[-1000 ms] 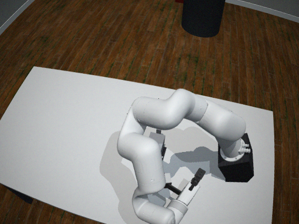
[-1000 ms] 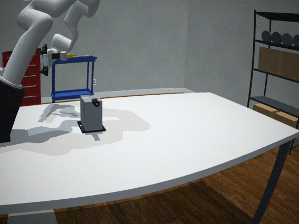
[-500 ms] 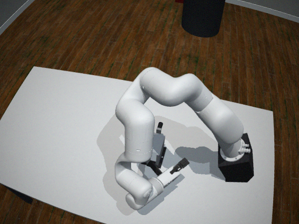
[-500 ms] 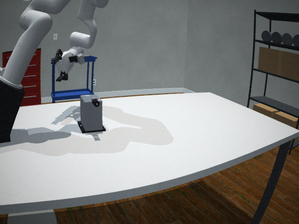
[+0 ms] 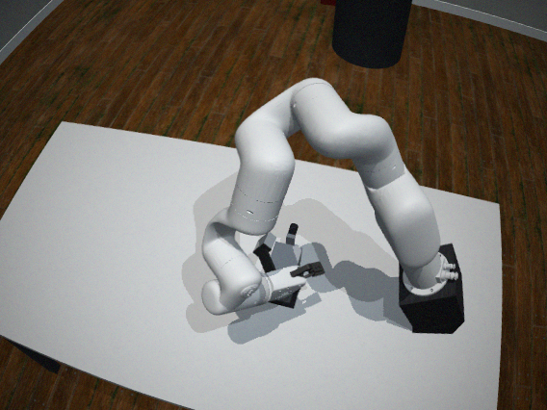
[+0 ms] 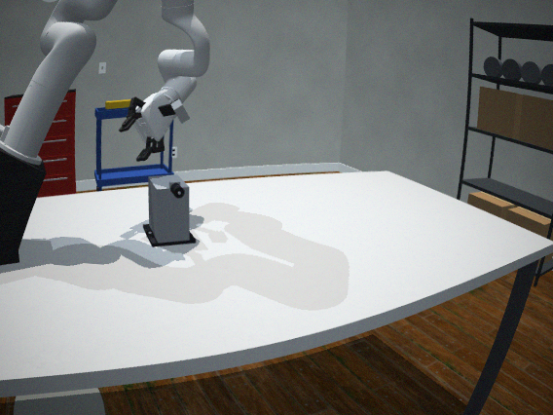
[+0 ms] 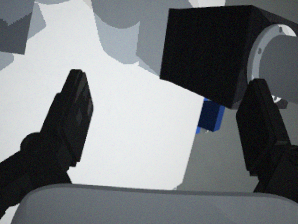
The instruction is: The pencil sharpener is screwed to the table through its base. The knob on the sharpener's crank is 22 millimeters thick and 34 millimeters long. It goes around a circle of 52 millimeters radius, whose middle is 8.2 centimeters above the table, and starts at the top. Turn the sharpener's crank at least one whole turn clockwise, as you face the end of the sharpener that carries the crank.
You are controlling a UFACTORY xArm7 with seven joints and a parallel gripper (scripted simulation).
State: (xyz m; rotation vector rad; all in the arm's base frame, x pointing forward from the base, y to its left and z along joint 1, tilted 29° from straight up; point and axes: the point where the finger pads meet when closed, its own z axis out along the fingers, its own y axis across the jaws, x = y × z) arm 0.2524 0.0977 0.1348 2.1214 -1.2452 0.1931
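The pencil sharpener (image 6: 166, 214) (image 5: 286, 250) is a grey box on a black base plate (image 6: 156, 241), standing on the white table (image 6: 341, 234) (image 5: 106, 217). Its dark crank knob (image 6: 177, 190) (image 5: 292, 233) sits at the top of the box's crank end. My gripper (image 6: 132, 142) (image 5: 291, 261) (image 7: 166, 92) is open and empty. It hangs in the air above the sharpener, a little to its left in the exterior view, well clear of the knob. The wrist view shows no sharpener, but the two black fingers, the table, the arm's base block and a bit of the blue cart.
The arm's black base block (image 5: 433, 298) (image 7: 213, 50) stands on the table right of the sharpener. A blue cart (image 6: 133, 170), a red cabinet (image 6: 60, 141) and a shelf rack (image 6: 506, 122) stand beyond the table. A dark cylinder (image 5: 371, 31) stands on the floor.
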